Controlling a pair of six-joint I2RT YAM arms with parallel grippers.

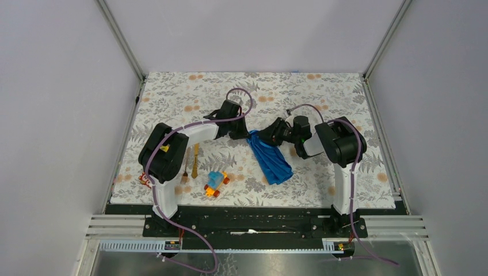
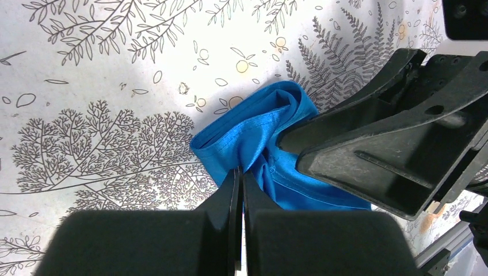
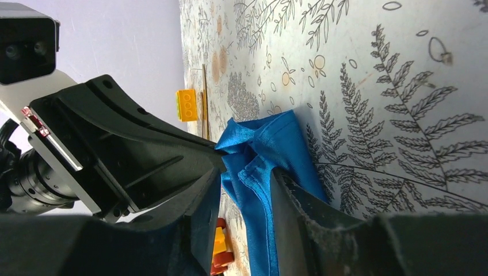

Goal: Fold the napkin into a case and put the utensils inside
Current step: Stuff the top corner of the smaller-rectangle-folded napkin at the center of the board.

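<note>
Lying bunched at the centre of the overhead frame, the napkin trailed toward lower right. The left hand pinched its upper edge, closed tight. The right hand stood half-wide astride a fold. Fork and knife lay lower left, and the patterned table showed across the upper frame.

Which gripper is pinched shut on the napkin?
The left gripper: its fingers meet on a fold of the blue napkin. The right gripper has its fingers apart, with cloth between them.
</note>
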